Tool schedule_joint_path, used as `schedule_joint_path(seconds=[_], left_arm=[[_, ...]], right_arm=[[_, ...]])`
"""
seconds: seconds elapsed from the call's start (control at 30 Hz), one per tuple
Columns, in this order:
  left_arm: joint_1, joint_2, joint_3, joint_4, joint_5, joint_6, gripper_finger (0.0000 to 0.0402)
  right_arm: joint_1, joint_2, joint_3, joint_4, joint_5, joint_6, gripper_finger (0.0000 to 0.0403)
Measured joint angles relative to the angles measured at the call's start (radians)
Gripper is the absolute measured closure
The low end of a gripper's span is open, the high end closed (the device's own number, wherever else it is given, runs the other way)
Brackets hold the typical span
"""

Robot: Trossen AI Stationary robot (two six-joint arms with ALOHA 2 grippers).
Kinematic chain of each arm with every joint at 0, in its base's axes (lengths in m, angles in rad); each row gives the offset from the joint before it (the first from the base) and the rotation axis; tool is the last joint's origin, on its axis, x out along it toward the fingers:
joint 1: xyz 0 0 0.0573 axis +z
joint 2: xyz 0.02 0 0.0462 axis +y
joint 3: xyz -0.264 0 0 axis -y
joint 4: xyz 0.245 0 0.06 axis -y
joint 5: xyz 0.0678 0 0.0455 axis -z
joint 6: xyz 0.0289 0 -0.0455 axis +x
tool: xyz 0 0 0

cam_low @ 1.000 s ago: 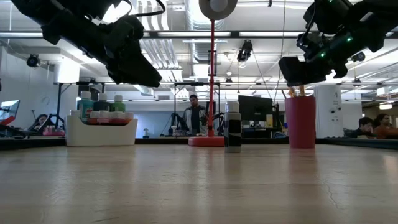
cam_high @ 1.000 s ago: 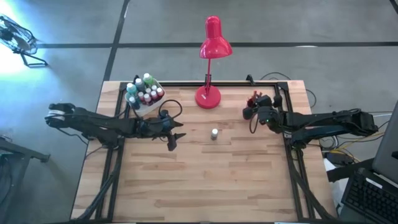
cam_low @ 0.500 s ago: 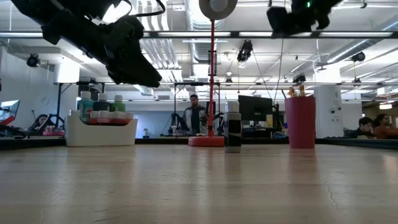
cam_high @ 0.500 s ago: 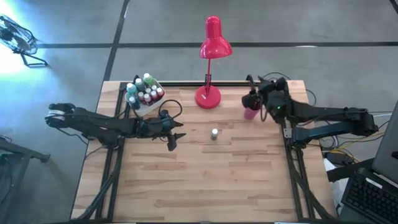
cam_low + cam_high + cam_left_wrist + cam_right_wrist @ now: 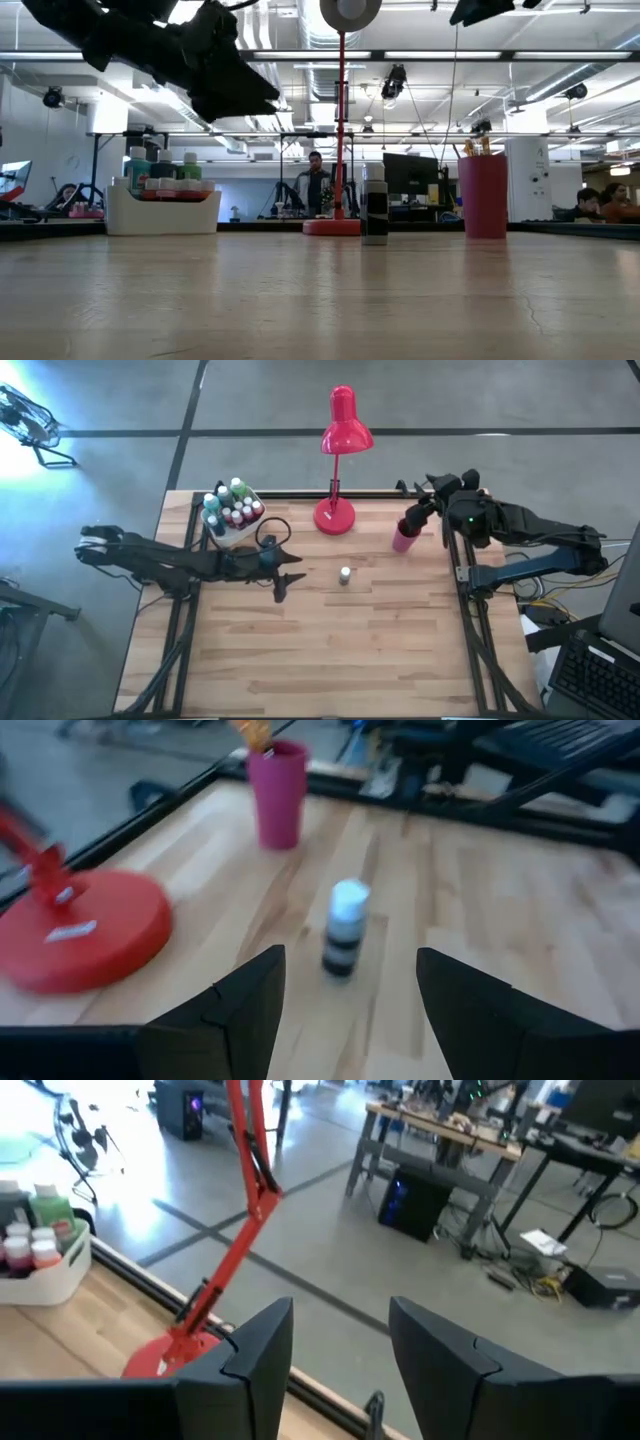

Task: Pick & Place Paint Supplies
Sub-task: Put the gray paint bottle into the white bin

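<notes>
A small paint bottle with a white cap and dark body stands upright on the table's middle. My left gripper hovers open just left of it, above the wood. In the left wrist view the bottle stands ahead of the left gripper, apart from the fingers. A pink cup holding wooden brush handles stands at the far right. My right gripper hangs open high above the cup, with nothing between its fingers.
A white tray full of white-capped paint bottles sits at the far left corner. A red desk lamp stands on its base at the far middle. Bare wood stretches across the near half of the table.
My right gripper has risen steeply from just over the pink cup's brush handles and drawn back toward the table's right edge; the cup's side now shows in the high view, its top still covered. My left gripper has tipped its fingers up a little, staying in place.
</notes>
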Motion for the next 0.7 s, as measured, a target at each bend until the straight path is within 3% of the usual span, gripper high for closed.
schedule_joint_path(seconds=[0.17,0.47,0.7], left_arm=[[-0.001,0.051,0.000,0.108,0.065,0.059,0.0170],[0.002,0.232,0.030,0.333,0.159,0.100,0.0170],[0.009,0.402,0.125,0.383,0.126,0.113,0.0170]], right_arm=[[0.000,-0.001,0.021,-0.101,0.000,0.065,0.0240],[0.000,0.000,-0.016,-0.108,0.001,0.049,0.0209],[-0.002,0.000,-0.018,-0.108,0.005,0.024,0.0191]])
